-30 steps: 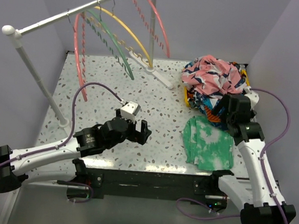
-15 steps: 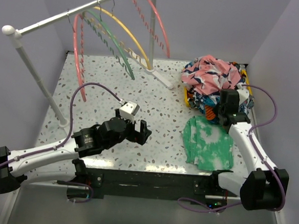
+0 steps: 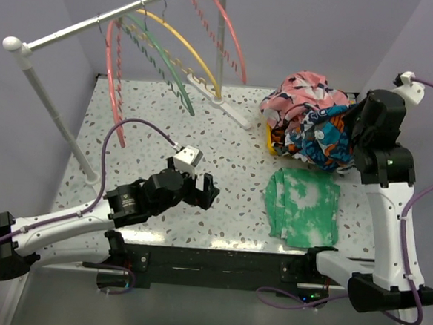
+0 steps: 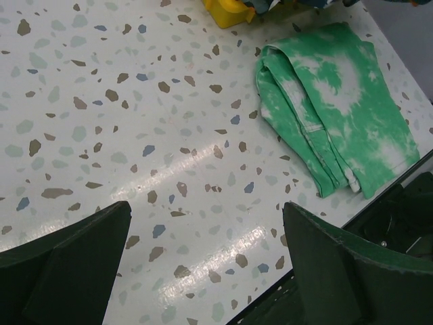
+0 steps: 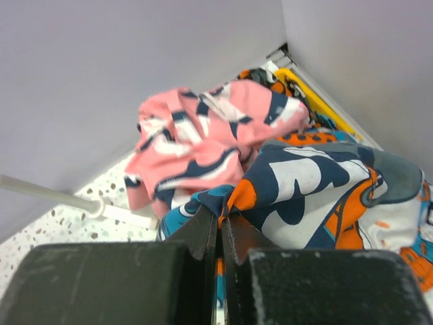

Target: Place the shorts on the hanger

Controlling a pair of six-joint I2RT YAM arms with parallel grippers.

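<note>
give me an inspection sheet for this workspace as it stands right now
surface: white speckled terrazzo tabletop, no spills seen
job's things: teal, navy, orange and white printed fabric shorts, one fold pinched, the rest bunched on the pile; pink arched plastic hanger hanging on the rail, nothing on it
clutter: pink, white and navy patterned garment on the pile; green tie-dye cloth lying flat; yellow tray under the pile
end effectors: left end effector open over bare tabletop; right end effector shut on the shorts
cables: purple cable arcing over the table to the left wrist
surroundings: metal clothes rail, plain walls
</note>
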